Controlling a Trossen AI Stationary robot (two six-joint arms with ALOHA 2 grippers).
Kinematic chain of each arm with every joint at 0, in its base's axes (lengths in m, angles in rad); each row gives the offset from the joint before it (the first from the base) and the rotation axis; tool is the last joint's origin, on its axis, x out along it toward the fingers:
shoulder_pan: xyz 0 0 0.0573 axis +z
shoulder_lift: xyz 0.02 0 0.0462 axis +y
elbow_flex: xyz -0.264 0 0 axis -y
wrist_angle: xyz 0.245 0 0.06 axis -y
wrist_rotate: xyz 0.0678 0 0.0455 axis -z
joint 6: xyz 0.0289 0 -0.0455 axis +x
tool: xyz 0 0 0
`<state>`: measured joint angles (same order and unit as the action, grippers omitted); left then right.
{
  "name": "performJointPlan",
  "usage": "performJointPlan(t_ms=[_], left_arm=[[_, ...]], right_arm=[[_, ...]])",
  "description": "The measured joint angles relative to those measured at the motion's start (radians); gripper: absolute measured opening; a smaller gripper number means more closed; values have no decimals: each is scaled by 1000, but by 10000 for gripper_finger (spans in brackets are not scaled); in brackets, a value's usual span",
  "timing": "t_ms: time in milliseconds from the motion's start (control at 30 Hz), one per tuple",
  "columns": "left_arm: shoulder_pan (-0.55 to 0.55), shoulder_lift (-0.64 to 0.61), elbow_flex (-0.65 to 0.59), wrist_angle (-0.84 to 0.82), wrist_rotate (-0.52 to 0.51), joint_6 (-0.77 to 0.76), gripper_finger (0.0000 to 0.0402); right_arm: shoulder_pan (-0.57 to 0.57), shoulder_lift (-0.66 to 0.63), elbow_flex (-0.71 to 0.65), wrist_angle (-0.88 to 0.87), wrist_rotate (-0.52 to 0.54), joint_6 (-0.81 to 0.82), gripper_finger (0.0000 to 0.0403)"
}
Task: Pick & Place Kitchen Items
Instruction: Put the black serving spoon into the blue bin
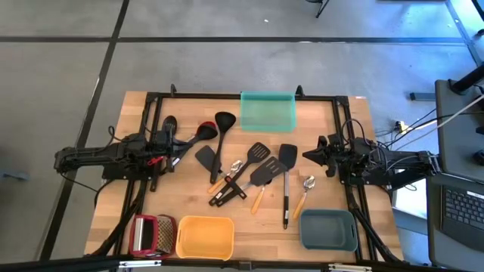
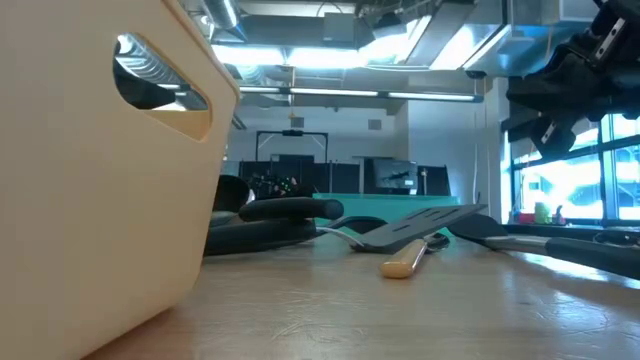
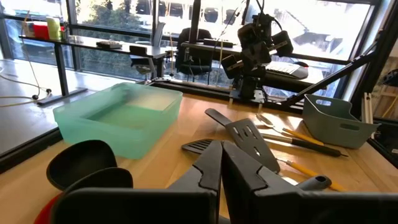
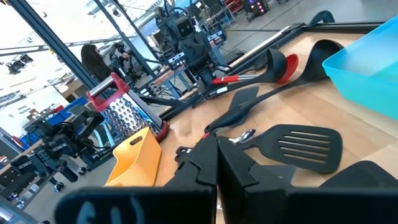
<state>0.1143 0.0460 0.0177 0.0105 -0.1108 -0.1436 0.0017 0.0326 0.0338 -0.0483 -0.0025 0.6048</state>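
The kitchen items lie loose on the middle of the wooden table. They are a black ladle, a red spoon, a black spoon, slotted black turners, a long black spatula, a small metal spoon and orange-handled tools. My left gripper hovers shut at the table's left, pointing level at the pile. My right gripper hovers shut at the right, facing it. Neither touches anything.
A teal tray stands at the far edge, with a yellow tray and a red-framed grater at the near left. A grey-blue tray is at the near right. Black frame rails run along the table's sides.
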Motion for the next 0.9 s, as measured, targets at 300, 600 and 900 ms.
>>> performJointPlan(t_ms=[300, 600, 900], left_arm=[[0, 0, 0, 0, 0, 0, 4], [0, 0, 0, 0, -1, 0, 4], [0, 0, 1, 72, -178, 6, 4]], right_arm=[[0, 0, 0, 0, 2, 0, 0], [0, 0, 0, 7, 2, 0, 0], [-1, 0, 0, 141, 89, 79, 0]])
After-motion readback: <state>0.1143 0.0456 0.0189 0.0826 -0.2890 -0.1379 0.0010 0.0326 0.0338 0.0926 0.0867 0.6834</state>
